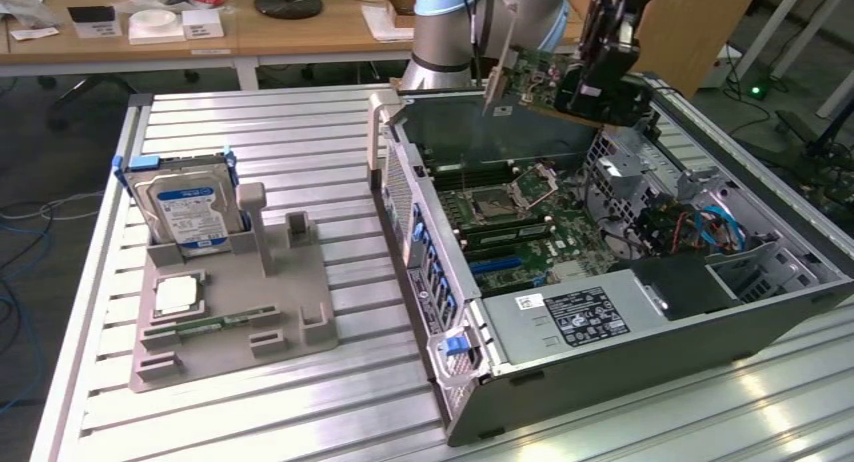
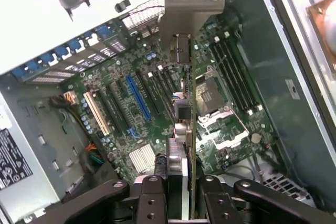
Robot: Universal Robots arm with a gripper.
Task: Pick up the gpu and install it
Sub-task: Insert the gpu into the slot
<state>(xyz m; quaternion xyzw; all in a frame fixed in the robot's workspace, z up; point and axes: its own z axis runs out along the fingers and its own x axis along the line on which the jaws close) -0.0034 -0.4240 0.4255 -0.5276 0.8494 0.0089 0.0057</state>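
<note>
The gpu is a thin circuit card with a silver metal bracket at one end. My gripper is shut on it and holds it in the air over the far end of the open computer case. In the wrist view the gpu stands edge-on, clamped between the black fingers of the gripper. Its bracket points away from me. Below the card lies the motherboard with a blue expansion slot and several black slots beside it. The card hangs clear of the board.
On the exterior view's left a grey fixture holds a silver hard drive, a processor chip and a small green memory stick. The case holds a power supply and coloured cables. Wooden desks stand behind the ribbed metal table.
</note>
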